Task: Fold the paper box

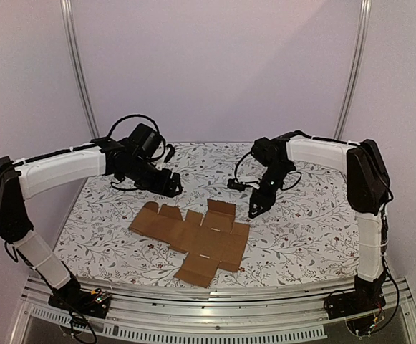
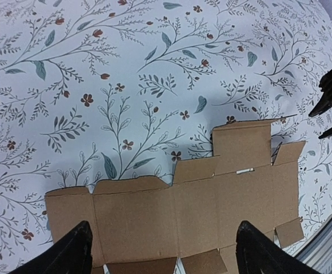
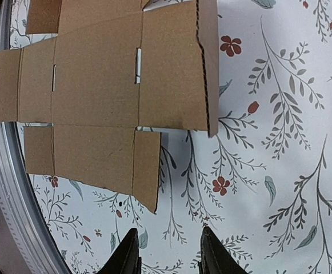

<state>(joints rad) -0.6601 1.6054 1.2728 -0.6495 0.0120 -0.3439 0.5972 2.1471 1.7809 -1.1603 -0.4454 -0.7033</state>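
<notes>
- Paper box [image 1: 193, 240] is lying flat near the table's [image 1: 315, 229] front edge, within both arms' reach.
- Left gripper [image 2: 163, 254] is hovering wide over it; right gripper [image 3: 168, 254] is narrowly parted, empty.

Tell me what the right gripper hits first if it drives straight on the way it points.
Most likely the floral tablecloth: the right gripper points down at bare cloth just short of the paper box. Depth is unclear; a shallower path might clip its nearest flap.
</notes>
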